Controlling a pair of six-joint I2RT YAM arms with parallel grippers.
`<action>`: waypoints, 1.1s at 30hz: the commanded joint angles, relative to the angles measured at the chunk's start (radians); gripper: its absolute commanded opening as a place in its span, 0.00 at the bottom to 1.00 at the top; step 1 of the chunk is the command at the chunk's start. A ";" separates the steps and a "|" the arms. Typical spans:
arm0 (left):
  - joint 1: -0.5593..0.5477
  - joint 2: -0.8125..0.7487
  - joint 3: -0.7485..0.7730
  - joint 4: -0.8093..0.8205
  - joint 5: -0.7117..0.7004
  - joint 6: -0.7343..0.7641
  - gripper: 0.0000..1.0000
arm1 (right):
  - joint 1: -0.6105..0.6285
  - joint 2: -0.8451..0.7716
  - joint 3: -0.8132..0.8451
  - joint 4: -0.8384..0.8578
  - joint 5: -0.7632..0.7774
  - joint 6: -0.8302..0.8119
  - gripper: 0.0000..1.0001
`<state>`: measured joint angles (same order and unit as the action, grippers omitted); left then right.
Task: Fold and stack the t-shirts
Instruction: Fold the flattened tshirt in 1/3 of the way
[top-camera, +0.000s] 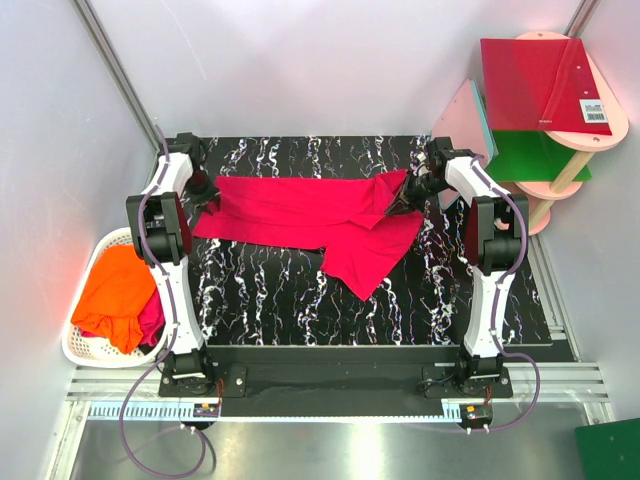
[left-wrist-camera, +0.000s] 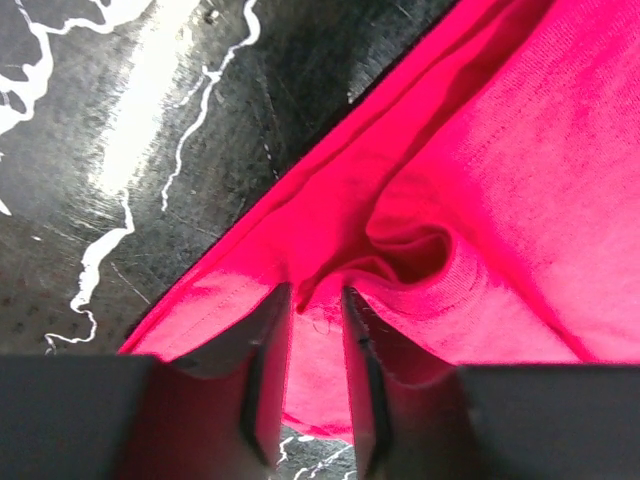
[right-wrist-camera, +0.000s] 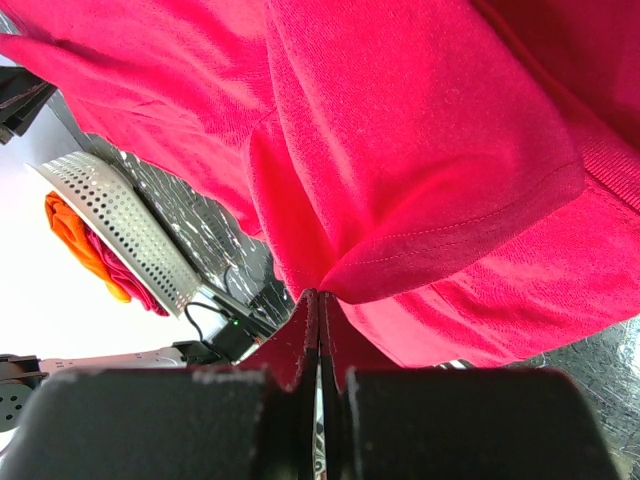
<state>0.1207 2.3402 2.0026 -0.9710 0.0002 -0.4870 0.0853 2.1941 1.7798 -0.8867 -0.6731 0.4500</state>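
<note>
A crimson t-shirt (top-camera: 300, 210) lies spread across the far part of the black marbled table (top-camera: 280, 300). Its top edge stretches between the two grippers, and one part hangs down towards the front right. My left gripper (top-camera: 205, 190) is at the shirt's left end. In the left wrist view its fingers (left-wrist-camera: 310, 295) stand narrowly apart with puckered cloth (left-wrist-camera: 480, 180) between them. My right gripper (top-camera: 408, 190) is at the shirt's right end, shut (right-wrist-camera: 320, 295) on a hemmed fold (right-wrist-camera: 420, 130). An orange t-shirt (top-camera: 115, 290) and a second crimson one (top-camera: 152, 312) lie in the basket.
A white perforated basket (top-camera: 85, 350) stands off the table's left edge; it also shows in the right wrist view (right-wrist-camera: 120, 220). At the back right a pink shelf holds a red board (top-camera: 540, 80), a green board (top-camera: 535, 155) and a pink square board (top-camera: 462, 118). White walls enclose the table.
</note>
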 joint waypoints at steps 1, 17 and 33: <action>-0.016 -0.035 0.035 0.014 0.034 -0.008 0.28 | 0.005 0.001 0.009 0.014 -0.014 -0.002 0.00; -0.030 -0.051 0.039 0.015 0.003 -0.010 0.00 | 0.005 -0.008 0.001 0.017 -0.011 -0.002 0.00; -0.023 -0.282 0.034 0.055 -0.106 -0.104 0.00 | 0.005 -0.022 0.110 0.035 0.052 -0.019 0.00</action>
<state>0.0914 2.1132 1.9877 -0.9611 -0.0689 -0.5625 0.0853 2.1941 1.7950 -0.8841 -0.6537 0.4496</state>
